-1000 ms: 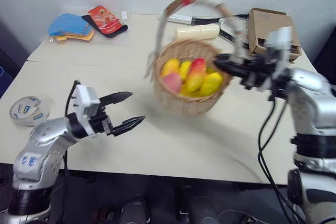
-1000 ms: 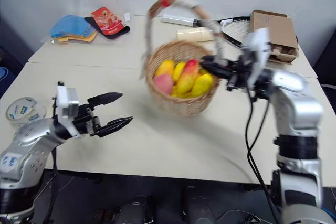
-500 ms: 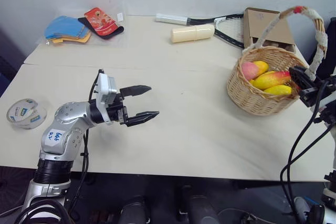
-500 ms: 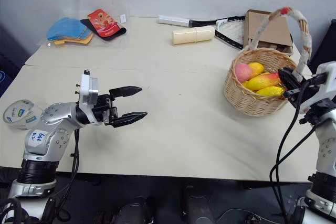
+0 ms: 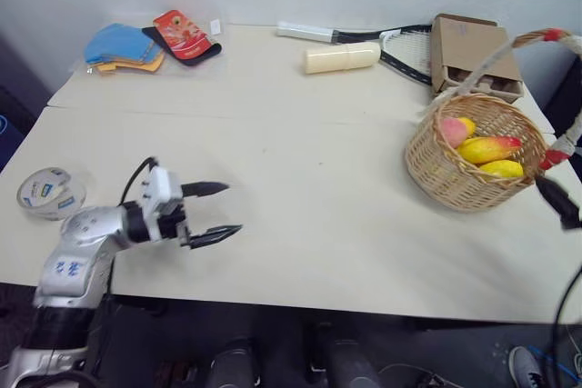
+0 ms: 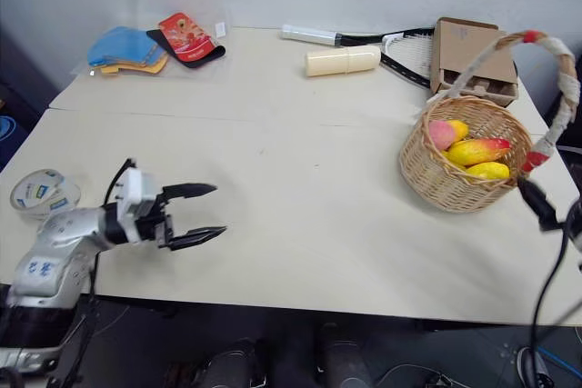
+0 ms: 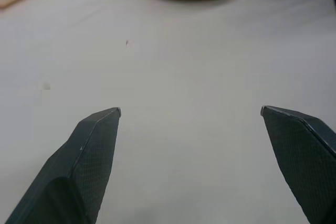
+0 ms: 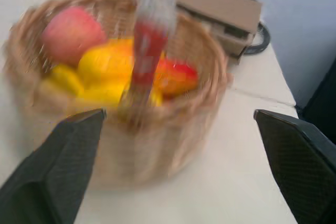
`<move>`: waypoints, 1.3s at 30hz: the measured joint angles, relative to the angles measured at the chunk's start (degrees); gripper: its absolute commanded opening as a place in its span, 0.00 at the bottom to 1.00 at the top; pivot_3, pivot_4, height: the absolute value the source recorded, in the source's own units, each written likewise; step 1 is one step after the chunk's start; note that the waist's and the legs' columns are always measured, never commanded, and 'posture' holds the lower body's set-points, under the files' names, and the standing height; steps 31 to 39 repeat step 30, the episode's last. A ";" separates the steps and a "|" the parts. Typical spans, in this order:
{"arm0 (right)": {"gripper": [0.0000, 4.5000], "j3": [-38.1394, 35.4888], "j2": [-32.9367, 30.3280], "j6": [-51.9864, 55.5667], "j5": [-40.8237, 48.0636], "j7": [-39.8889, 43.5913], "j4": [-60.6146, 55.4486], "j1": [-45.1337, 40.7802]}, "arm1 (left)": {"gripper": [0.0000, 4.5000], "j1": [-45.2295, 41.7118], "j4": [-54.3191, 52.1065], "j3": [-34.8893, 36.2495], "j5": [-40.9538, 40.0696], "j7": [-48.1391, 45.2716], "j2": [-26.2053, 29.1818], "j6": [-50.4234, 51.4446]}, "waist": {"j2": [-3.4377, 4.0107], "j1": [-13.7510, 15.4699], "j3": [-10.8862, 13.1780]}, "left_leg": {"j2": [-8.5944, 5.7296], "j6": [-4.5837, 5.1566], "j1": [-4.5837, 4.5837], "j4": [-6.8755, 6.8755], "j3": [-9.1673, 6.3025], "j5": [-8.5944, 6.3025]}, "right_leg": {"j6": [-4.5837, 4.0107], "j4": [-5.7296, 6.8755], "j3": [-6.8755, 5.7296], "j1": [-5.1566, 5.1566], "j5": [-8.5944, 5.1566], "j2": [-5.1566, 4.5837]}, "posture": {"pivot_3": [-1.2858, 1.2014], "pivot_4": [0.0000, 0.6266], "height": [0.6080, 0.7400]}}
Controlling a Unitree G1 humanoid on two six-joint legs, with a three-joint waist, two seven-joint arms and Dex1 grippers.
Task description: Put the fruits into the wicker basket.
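The wicker basket (image 5: 459, 179) stands on the right part of the table, its taped handle (image 5: 548, 35) arching over it. Inside lie the fruits: a pink peach (image 5: 452, 131), a red-and-yellow mango (image 5: 489, 147) and a yellow one (image 5: 502, 168), with another yellow fruit behind the peach. My right gripper (image 8: 179, 112) is open just off the basket's near right side, facing the handle's red end (image 8: 147, 51); one black finger (image 6: 536, 203) shows by the rim. My left gripper (image 5: 233, 207) hovers open and empty low over the table's front left.
A cardboard box (image 5: 473, 47), a racket (image 5: 400, 40) and a cream cylinder (image 5: 342, 58) lie at the back right. Blue cloths (image 5: 123, 43) and a red pouch (image 5: 182, 34) sit back left. A tape roll (image 5: 45, 191) is at the left edge.
The basket went from the table's middle to the right side in my right gripper and now stands there. That gripper has opened and drawn off the handle. My left gripper sank and moved left.
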 measured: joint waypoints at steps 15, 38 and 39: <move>0.99 13.67 6.01 -23.41 -3.86 10.37 0.39 -0.57 | 1.00 16.26 -8.34 6.47 4.41 9.93 -2.79 -5.84 | -0.02 -0.60 -0.01 | -0.01 0.29 0.12 -0.05 0.01 0.00 | -0.18 0.04 0.07 0.03 0.12 -0.01 | 0.52 0.24 1.00; 0.99 40.51 12.07 -27.49 -8.64 20.51 6.64 -16.71 | 1.00 14.28 -11.80 5.38 4.27 14.68 -6.05 -5.27 | -0.04 -0.68 -0.01 | -0.01 0.28 0.24 -0.13 0.02 0.11 | -0.33 0.13 0.05 0.04 0.21 0.04 | 0.52 0.24 1.00; 0.99 40.51 12.07 -27.49 -8.64 20.51 6.64 -16.71 | 1.00 14.28 -11.80 5.38 4.27 14.68 -6.05 -5.27 | -0.04 -0.68 -0.01 | -0.01 0.28 0.24 -0.13 0.02 0.11 | -0.33 0.13 0.05 0.04 0.21 0.04 | 0.52 0.24 1.00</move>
